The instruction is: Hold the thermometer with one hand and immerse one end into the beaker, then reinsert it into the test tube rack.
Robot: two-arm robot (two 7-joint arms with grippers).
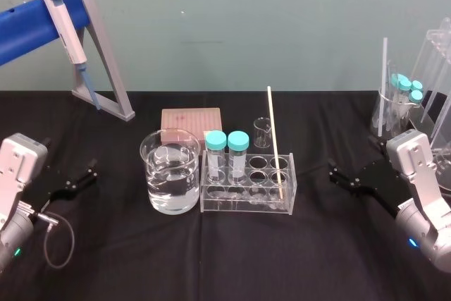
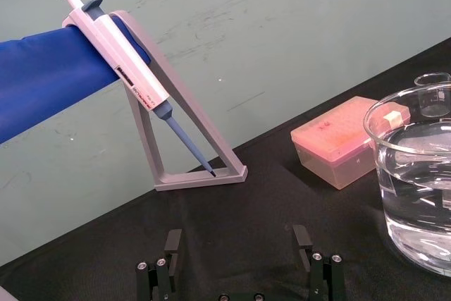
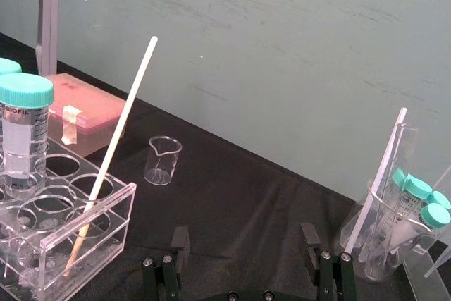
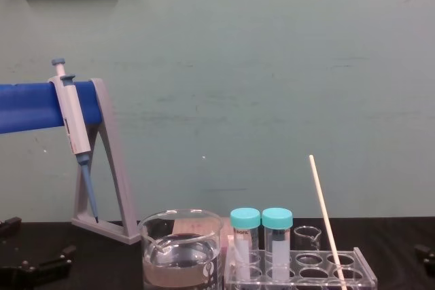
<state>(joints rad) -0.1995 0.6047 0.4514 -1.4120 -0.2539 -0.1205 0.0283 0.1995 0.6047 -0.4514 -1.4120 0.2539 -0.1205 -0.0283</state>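
Note:
The thermometer [image 1: 275, 142] [image 3: 113, 153] [image 4: 326, 219], a thin cream-white rod, leans in a right-hand hole of the clear test tube rack [image 1: 246, 206] [image 3: 77, 234] at the table's middle. The wide glass beaker [image 1: 171, 172] [image 2: 416, 174] [image 4: 180, 249] holds clear water and stands just left of the rack. My left gripper [image 1: 88, 173] [image 2: 237, 244] rests low at the left, well away from the beaker, open and holding nothing. My right gripper [image 1: 335, 175] [image 3: 245, 239] sits low to the right of the rack, also open with nothing between its fingers.
Two teal-capped tubes [image 1: 226, 151] stand in the rack's left holes. Behind are a pink tip box [image 1: 191, 119] and a tiny glass beaker [image 1: 262, 132]. A pipette [image 1: 67, 26] hangs on a grey stand [image 1: 106, 75] at back left. Glassware with capped tubes [image 1: 405, 100] stands at back right.

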